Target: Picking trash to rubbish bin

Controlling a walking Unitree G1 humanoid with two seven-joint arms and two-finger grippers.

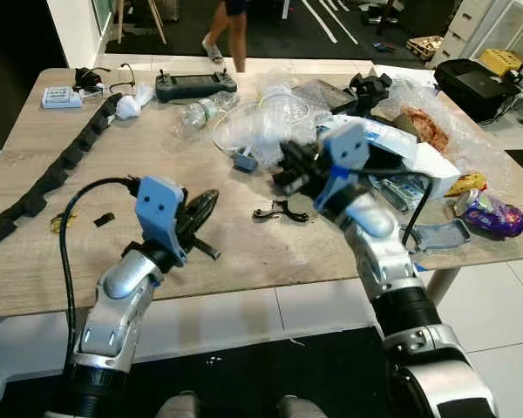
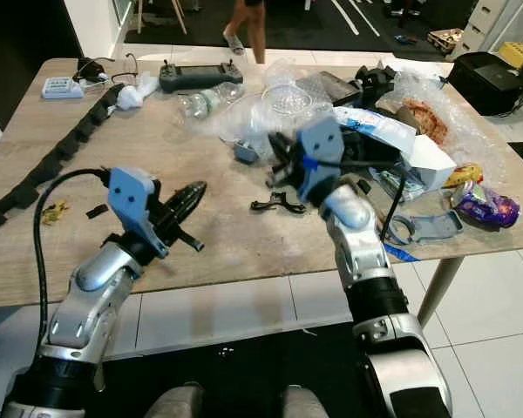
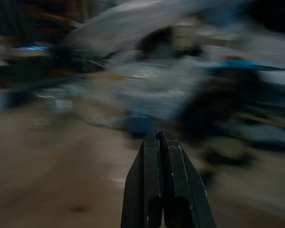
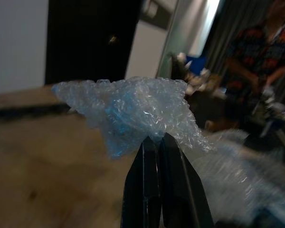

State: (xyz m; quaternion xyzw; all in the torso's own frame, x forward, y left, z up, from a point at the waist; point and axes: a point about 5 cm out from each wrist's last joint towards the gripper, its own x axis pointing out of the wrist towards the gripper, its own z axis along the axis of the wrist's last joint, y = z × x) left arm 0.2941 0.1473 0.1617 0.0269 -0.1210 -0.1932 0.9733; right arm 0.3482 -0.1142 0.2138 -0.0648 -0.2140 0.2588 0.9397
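Observation:
A wooden table (image 1: 157,252) is littered with trash. My right gripper (image 1: 285,171) reaches over the middle of the table and is shut on a sheet of clear bubble wrap (image 4: 133,109), which bunches up above its fingertips (image 4: 147,147) in the right wrist view. That wrap (image 1: 261,131) spreads toward the table's far side. My left gripper (image 1: 206,205) hovers low over the near left part of the table, shut with nothing in it; its closed fingers (image 3: 154,156) point at the blurred pile.
A crushed plastic bottle (image 1: 200,111), a black controller (image 1: 194,85) and a black cable chain (image 1: 61,165) lie at the left and back. A small black clip (image 1: 281,212) sits between the arms. Snack wrappers (image 1: 488,213) and a white package (image 1: 401,148) crowd the right. A person's legs (image 1: 229,30) stand beyond.

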